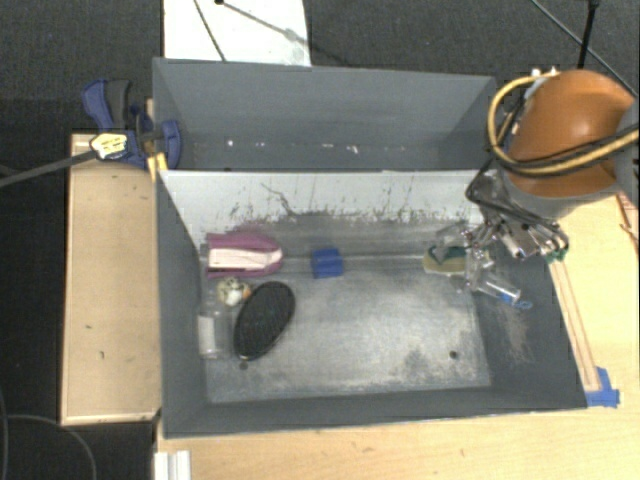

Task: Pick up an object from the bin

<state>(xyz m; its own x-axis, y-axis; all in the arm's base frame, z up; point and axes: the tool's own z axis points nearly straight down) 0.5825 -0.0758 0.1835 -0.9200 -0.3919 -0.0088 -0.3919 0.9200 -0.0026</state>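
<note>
Right of bin (320, 118), pale olive scrap (441, 261), beside tool (468, 266)

One camera looks steeply down on the grey bin (380, 333) from its near side, taking in the whole bin; the arm (570, 128) enters at right.

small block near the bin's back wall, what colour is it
Blue. The small block shows best in the camera view, right of the pink-and-white thing.

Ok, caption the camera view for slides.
Gripper by the bin's right wall; black oval object, pink item and blue block lie further left.
</note>
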